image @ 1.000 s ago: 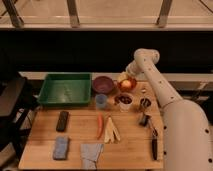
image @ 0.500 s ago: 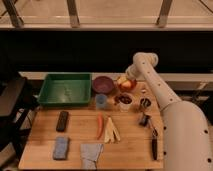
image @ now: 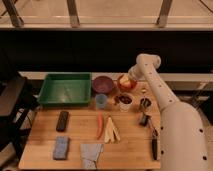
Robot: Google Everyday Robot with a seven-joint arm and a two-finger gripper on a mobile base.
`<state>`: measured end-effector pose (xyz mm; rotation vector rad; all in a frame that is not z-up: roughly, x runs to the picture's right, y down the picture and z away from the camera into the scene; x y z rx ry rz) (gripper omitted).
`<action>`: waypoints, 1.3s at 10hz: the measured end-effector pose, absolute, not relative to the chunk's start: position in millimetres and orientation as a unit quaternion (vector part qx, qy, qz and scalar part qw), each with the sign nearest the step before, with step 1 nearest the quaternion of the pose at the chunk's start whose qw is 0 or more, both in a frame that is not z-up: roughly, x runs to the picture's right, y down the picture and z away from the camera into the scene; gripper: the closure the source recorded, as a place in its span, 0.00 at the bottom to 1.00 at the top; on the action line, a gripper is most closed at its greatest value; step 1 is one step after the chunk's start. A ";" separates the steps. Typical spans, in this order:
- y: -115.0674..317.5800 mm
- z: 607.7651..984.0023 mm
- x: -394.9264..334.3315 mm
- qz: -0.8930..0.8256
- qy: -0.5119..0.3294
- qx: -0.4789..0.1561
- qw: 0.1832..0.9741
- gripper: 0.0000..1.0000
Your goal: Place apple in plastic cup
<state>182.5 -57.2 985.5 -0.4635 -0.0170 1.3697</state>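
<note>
As it rose beside the tabletop's [image: 75,129] right edge, the arm [image: 159,95] bent at the elbow and reached down-left — slightly lower than a second before. Further back stood the pale plastic cup [image: 101,100]; by the far edge the gripper [image: 128,78], spread wide, hung at the round yellow-orange apple [image: 122,82].

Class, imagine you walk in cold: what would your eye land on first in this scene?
The big white robot arm at the right, reaching back and left, with its gripper at the yellow-orange apple. Next, the bright green tray at back left, and the orange carrot in the middle.
</note>
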 end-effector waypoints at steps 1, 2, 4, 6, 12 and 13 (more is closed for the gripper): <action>-56.3 990.3 182.2 0.630 -0.008 -0.214 0.747 0.30; -55.1 994.2 183.0 0.633 -0.007 -0.216 0.744 0.30; -51.6 1001.9 183.8 0.637 -0.006 -0.220 0.739 0.30; -45.9 1009.0 182.9 0.638 -0.005 -0.228 0.735 0.38; -54.9 997.3 178.3 0.637 -0.026 -0.229 0.736 0.97; -63.2 988.1 179.6 0.638 -0.032 -0.223 0.737 1.00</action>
